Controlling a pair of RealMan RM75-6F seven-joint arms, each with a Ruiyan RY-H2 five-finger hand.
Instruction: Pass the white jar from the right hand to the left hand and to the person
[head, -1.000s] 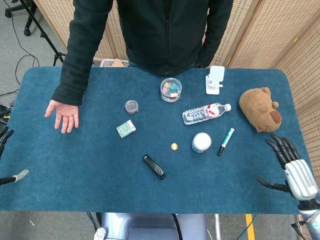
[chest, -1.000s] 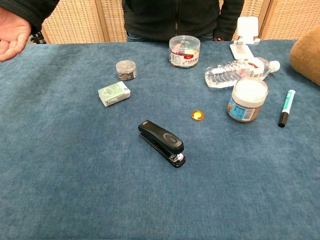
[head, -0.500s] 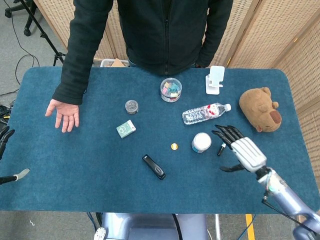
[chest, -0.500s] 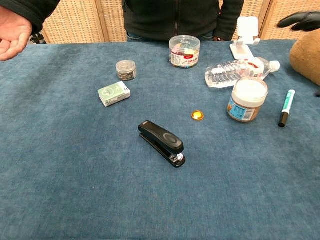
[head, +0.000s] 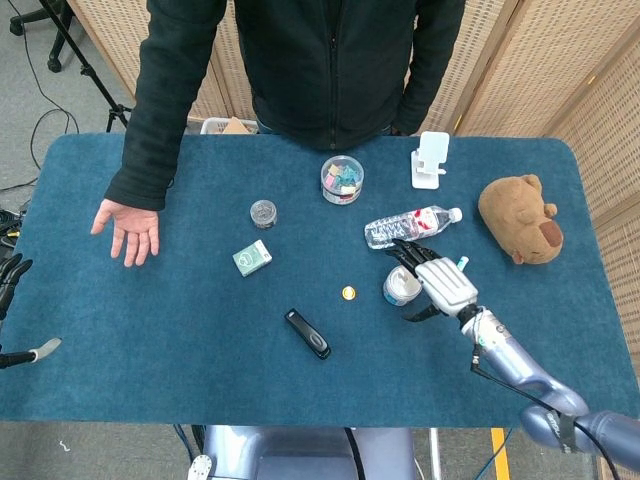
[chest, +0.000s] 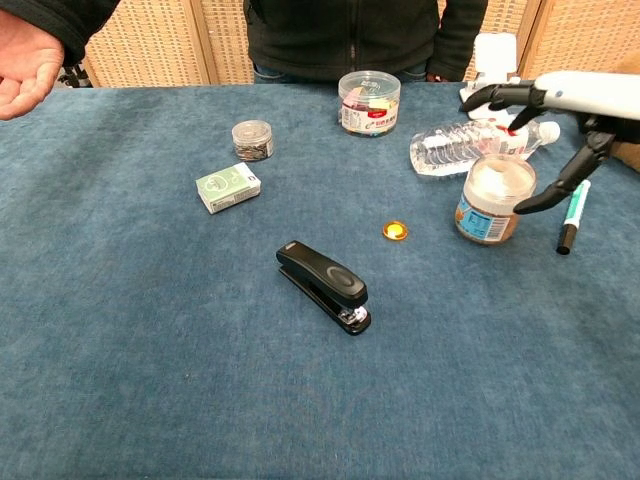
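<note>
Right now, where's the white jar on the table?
In the head view the white jar stands right of centre, just below the water bottle and right of the small orange disc, with the right hand open over it.

Right robot hand with a white ribbed back and black fingers, silver-grey forearm with a thin black cable alongside, left robot hand seen only as dark fingers and a pale tip at the frame edge

A lab-like room: tripod legs, floor cables, wicker screens.
</note>
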